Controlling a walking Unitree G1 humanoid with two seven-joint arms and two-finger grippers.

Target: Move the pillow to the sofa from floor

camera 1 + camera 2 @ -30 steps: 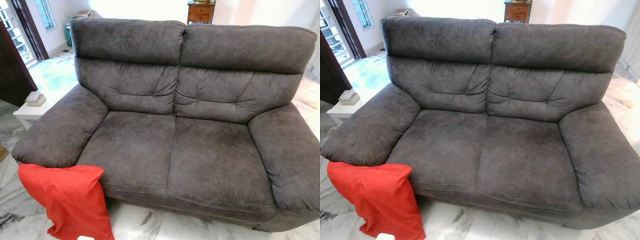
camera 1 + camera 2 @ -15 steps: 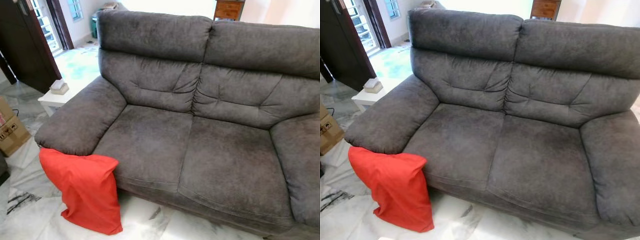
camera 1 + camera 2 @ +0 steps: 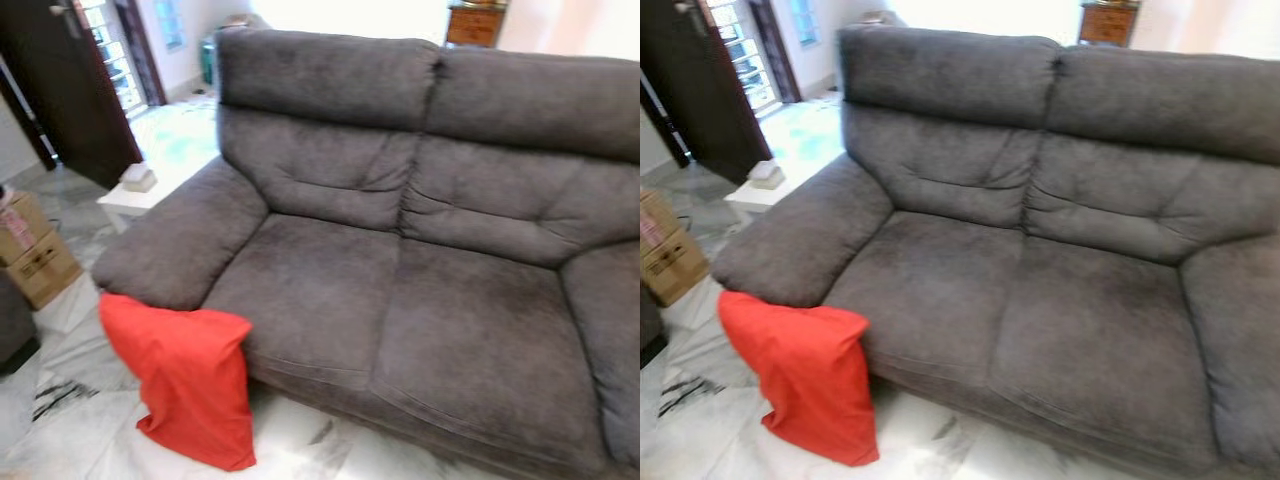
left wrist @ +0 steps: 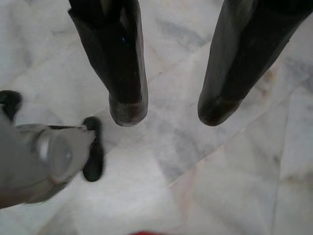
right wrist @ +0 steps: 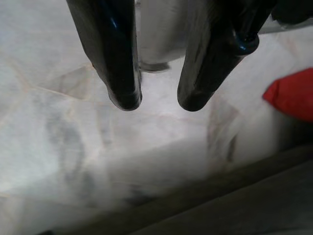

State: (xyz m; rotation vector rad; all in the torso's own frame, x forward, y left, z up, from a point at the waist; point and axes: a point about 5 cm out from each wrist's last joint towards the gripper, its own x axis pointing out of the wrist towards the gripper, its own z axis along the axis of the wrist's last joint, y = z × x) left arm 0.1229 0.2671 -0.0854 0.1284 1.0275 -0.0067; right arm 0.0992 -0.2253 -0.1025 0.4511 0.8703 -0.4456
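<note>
Both grippers hang low over the marble floor [image 4: 234, 186], holding nothing. Left gripper [image 4: 168, 115] has its fingers spread fairly wide, only bare tile between them, with what looks like my own foot [image 4: 54, 156] off to one side. Right gripper [image 5: 159, 105] is narrower, a modest gap between the fingertips, and I can see a corner of the red pillow [image 5: 291, 95] past it, plus the dark base of the sofa [image 5: 234, 205] along the frame edge.

Pillow [image 3: 190, 375] is on the floor, standing more or less on end and leaning against the front of the sofa's arm [image 3: 180, 245] on my left side. Top edge tucked just under the arm's front, bottom corner on the tile. Not touched yet.

My read: approach phase, pick not started. Head views are a bit soft, so I judge I'm in motion; settle before reaching. Plan: square up to the pillow, bend, take it with both grippers on opposite side edges near the top. It's soft and will sag, so pinch deep into the fabric, not at a corner. Lift clear of the arm front, then swing right and drop it on the near seat cushion [image 3: 300, 290], which is just beside it.

Further back: cardboard box [image 3: 30, 255] on the left, small white table [image 3: 125, 200] behind the arm, dark door [image 3: 55, 90], wooden cabinet [image 3: 475, 22] behind the backrest
</note>
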